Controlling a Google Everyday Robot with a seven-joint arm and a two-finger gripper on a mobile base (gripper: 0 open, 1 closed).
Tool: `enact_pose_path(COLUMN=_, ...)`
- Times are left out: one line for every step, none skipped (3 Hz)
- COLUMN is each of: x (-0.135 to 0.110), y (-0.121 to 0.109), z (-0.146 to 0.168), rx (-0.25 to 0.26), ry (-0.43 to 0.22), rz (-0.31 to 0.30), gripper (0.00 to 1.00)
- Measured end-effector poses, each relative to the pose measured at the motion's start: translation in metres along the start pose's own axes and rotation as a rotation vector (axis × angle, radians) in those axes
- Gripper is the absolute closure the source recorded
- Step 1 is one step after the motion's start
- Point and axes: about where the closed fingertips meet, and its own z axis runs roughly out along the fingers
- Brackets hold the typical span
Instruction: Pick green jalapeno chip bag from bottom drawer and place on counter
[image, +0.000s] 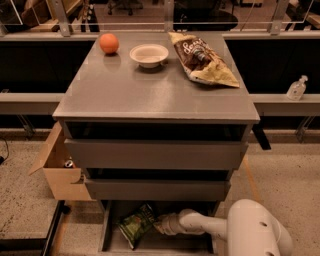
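The green jalapeno chip bag lies crinkled on the dark floor of the open bottom drawer, towards its left side. My white arm reaches in from the lower right, and the gripper sits right at the bag's right edge, touching or nearly touching it. The grey counter is the cabinet top above the two closed upper drawers.
On the counter stand an orange, a white bowl and a larger brown-and-cream chip bag. An open cardboard box sits on the floor left of the cabinet. A sanitizer bottle stands on a ledge at right.
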Motion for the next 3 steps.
enact_pose_path(x=0.000, y=0.000, z=0.000, rx=0.000, ry=0.000, rz=0.000, gripper=1.00)
enact_pose_path(x=-0.029, y=0.016, z=-0.055, rx=0.005, ry=-0.089, rz=-0.103, gripper=1.00)
enact_pose_path(x=-0.084, y=0.042, z=-0.141, rx=0.033, ry=-0.211, rz=-0.285, gripper=1.00)
